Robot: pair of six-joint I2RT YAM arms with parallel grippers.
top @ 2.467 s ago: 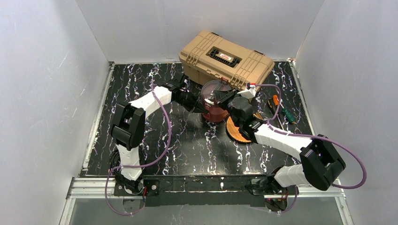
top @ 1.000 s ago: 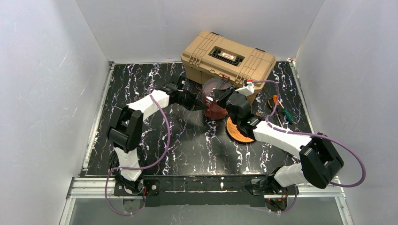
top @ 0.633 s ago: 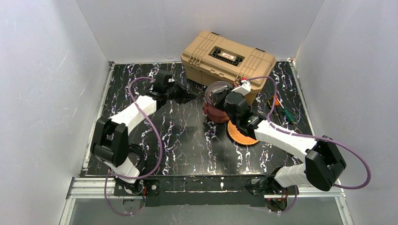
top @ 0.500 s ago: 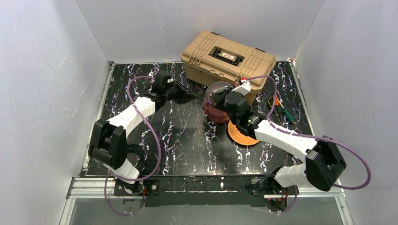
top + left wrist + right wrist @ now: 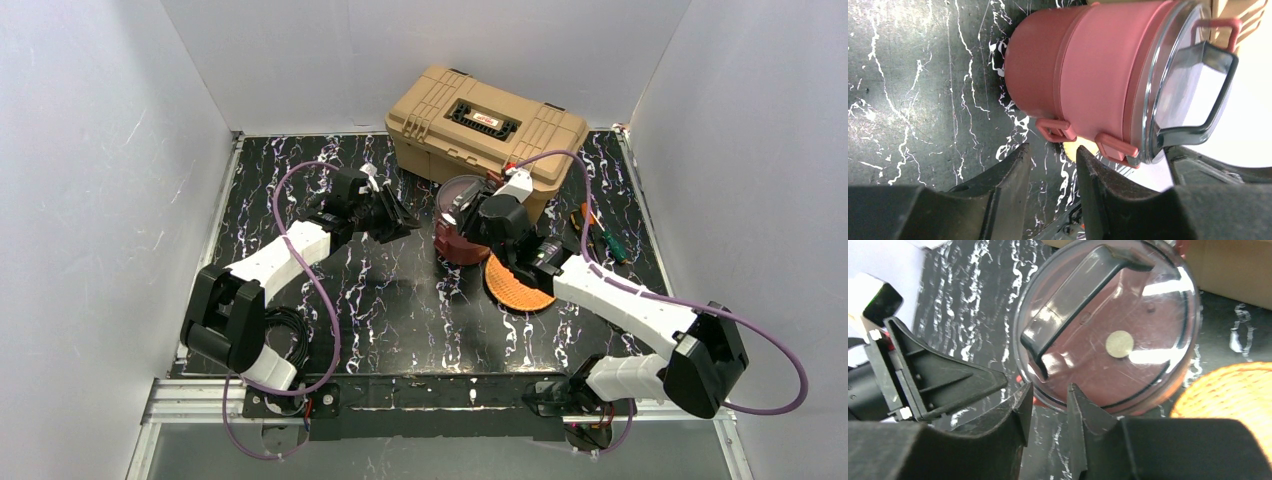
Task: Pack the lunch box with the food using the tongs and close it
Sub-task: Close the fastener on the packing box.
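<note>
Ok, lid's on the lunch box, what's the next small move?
Probably lift the right gripper away: it hangs slightly open and empty at the edge of the lid, which sits flat on the lunch box. The left gripper, also empty, stands apart from it.

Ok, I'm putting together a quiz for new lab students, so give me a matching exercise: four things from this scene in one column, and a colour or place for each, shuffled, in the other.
Things:
1. lunch box
2. toolbox
3. woven plate
4. screwdrivers

Descriptions:
A. tan, at the back of the table
B. maroon, round and tall
C. lying near the table's right edge
D. orange, flat and round

Pairs: 1-B, 2-A, 3-D, 4-C
</note>
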